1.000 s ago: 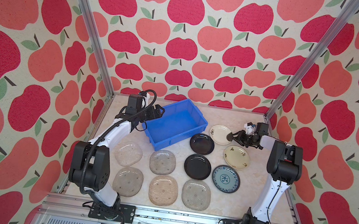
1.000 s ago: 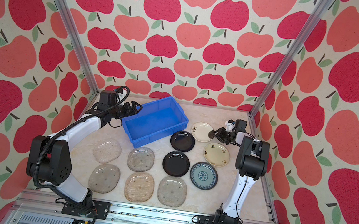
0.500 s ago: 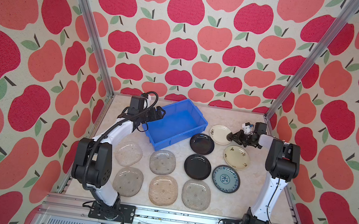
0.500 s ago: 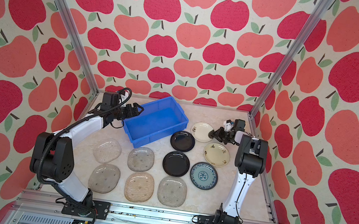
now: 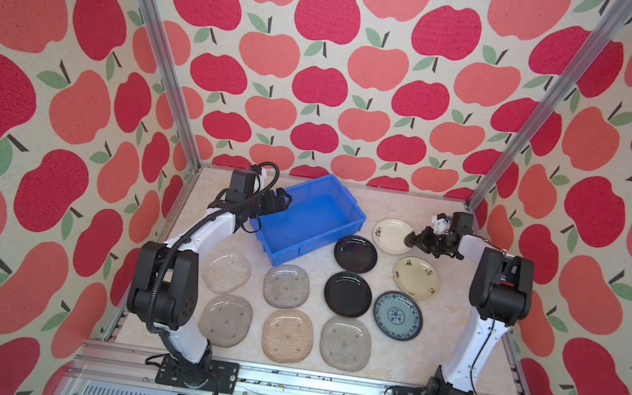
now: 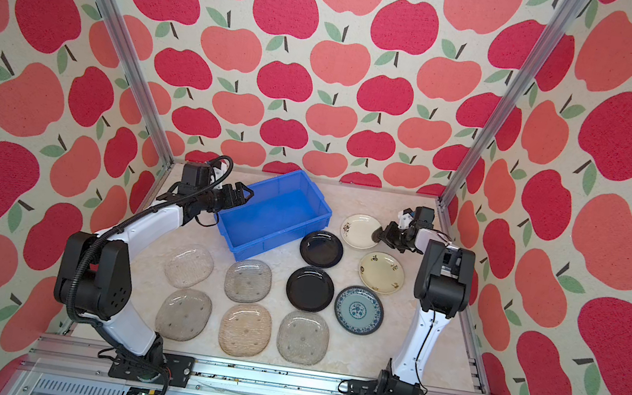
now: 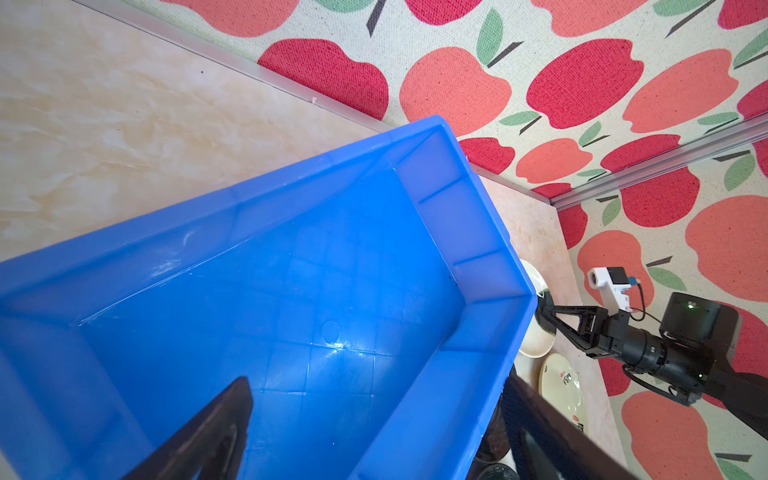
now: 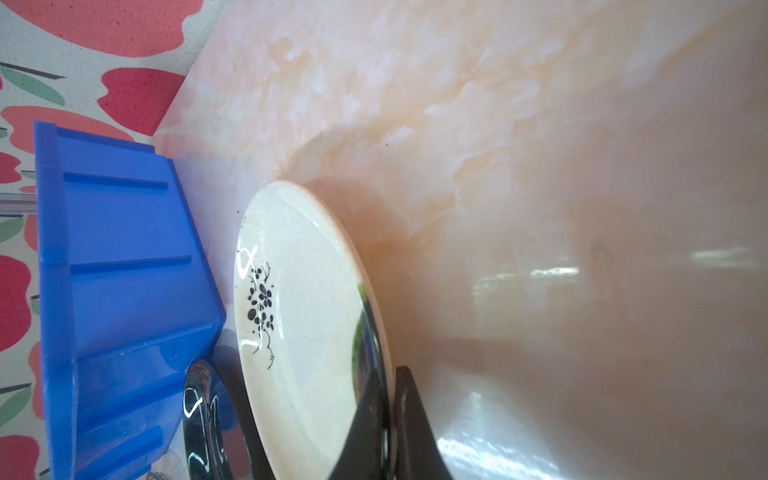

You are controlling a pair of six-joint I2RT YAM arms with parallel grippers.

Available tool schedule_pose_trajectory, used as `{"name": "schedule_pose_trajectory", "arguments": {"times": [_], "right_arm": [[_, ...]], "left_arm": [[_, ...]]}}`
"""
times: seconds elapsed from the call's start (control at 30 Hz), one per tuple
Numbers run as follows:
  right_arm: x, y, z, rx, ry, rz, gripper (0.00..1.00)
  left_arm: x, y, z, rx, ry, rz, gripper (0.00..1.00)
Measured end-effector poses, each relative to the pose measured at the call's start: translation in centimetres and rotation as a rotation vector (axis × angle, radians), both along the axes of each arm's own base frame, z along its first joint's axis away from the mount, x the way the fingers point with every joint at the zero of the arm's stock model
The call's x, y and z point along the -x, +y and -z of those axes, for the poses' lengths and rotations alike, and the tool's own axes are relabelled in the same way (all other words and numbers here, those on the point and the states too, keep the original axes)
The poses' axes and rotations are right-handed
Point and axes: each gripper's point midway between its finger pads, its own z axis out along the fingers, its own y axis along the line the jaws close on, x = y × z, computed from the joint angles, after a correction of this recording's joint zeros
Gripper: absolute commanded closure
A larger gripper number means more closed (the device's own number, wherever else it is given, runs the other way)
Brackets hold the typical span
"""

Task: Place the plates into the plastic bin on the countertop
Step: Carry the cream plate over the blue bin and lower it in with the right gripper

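Plates (image 5: 347,294), flat on the surface (image 5: 452,318) near and right of the blue plastic bin (image 5: 298,252), look stiff, slick and breakable, best held by the thin rim, where the right end effector (image 5: 410,241) pinches the white flower-sprig plate (image 5: 389,234); the left end effector (image 5: 284,198) hangs open by the bin's left end.

Blue bin (image 5: 313,217) on counter (image 5: 442,329); beside it lie five glass plates (image 5: 286,286), two black plates (image 5: 347,294), blue plate (image 5: 398,316), cream plate (image 5: 417,278), white plate (image 5: 388,234).

In both top views you find the plastic bin (image 5: 311,248) mid-frame, the plates (image 5: 346,295) below and right of it on the countertop (image 5: 445,342).
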Motion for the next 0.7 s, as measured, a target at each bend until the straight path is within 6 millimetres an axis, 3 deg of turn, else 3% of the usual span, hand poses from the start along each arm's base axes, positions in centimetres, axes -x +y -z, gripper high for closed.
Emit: {"name": "schedule_pose_trajectory", "arguments": {"times": [0.1, 0.2, 0.37, 0.57, 0.7], "right_arm": [[-0.1, -1.0, -3.4, 0.108, -0.075, 0.056, 1.0], [-0.4, -0.2, -8.3, 0.224, -0.196, 0.094, 1.0], [-0.1, 5.0, -16.0, 0.297, -0.406, 0.072, 1.0], [-1.6, 11.2, -22.1, 0.243, -0.523, -0.029, 1.0], [-2.1, 16.0, -24.2, 0.188, -0.552, -0.128, 1.0]], "left_arm": [[0.0, 0.0, 0.0, -0.003, -0.001, -0.001, 0.04], [-0.1, 0.1, 0.0, -0.006, -0.002, -0.004, 0.03], [-0.1, 0.1, 0.0, -0.007, -0.002, -0.005, 0.01], [0.4, 0.2, -0.3, -0.005, -0.009, 0.0, 0.01], [1.0, 0.5, -1.6, 0.008, -0.035, 0.001, 0.0]]}}
